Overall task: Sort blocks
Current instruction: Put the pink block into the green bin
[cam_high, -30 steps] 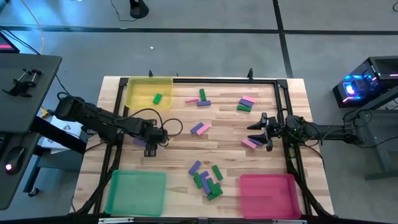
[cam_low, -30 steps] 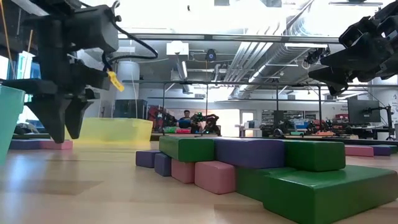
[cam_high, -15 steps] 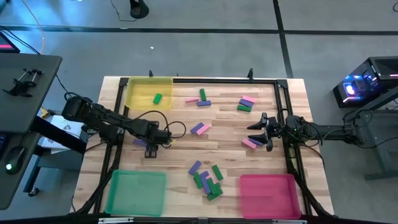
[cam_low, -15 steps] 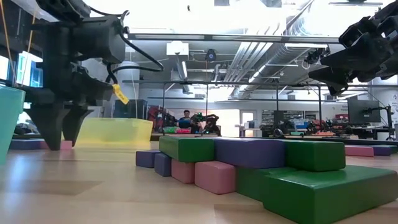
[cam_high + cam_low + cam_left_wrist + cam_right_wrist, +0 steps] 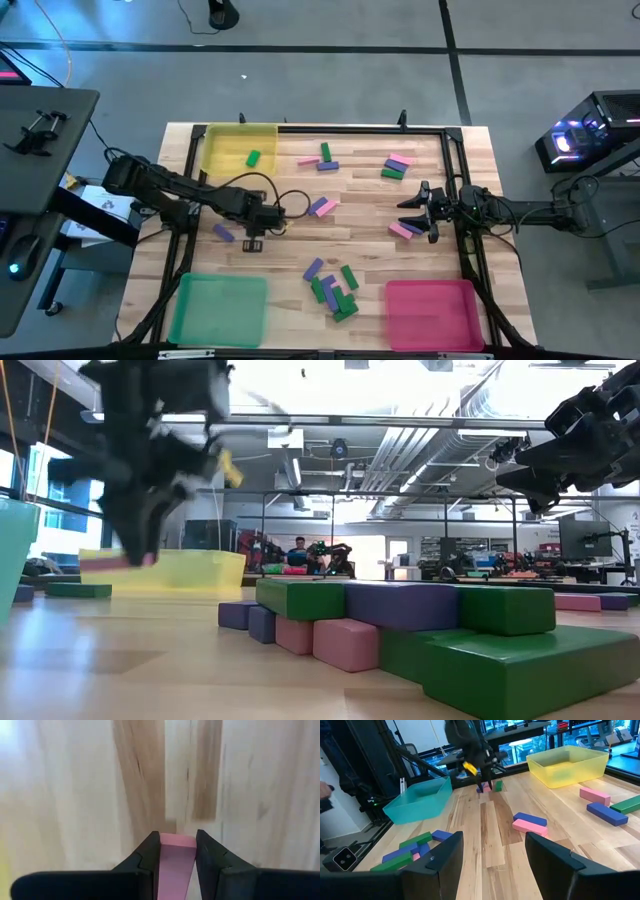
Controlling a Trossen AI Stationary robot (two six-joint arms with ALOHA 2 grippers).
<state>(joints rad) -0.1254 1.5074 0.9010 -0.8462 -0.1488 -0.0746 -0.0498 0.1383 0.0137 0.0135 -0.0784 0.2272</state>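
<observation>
My left gripper [image 5: 253, 241] hangs over the table's left middle, pointing down and shut on a pink block [image 5: 176, 862]. The low view shows that block [image 5: 108, 563] just above the wood. A purple block [image 5: 222, 233] lies flat on the table just left of the gripper. More blocks lie scattered: a pile [image 5: 333, 285] near the front, a pair [image 5: 321, 206] at the centre, and others [image 5: 397, 166] farther back. My right gripper [image 5: 428, 210] waits open at the right edge, level, touching nothing. My left gripper pinches the pink block's two long sides [image 5: 165, 854] between its two fingers, one end of the block showing just past the fingertips. The fingers come from above, pointing down, and lie across the block. The block hangs level, lifted clear of the table.
A yellow tray [image 5: 238, 135] with one green block [image 5: 252, 158] stands at the far left. A green tray [image 5: 218, 310] is at the near left, a pink tray [image 5: 433, 313] at the near right. A black frame [image 5: 455, 150] borders the table.
My left gripper has shut on the pink block, then risen and gone toward the table's right edge. The pink block has come up off the wood with it. The purple block that lay beside it has stayed where it was.
</observation>
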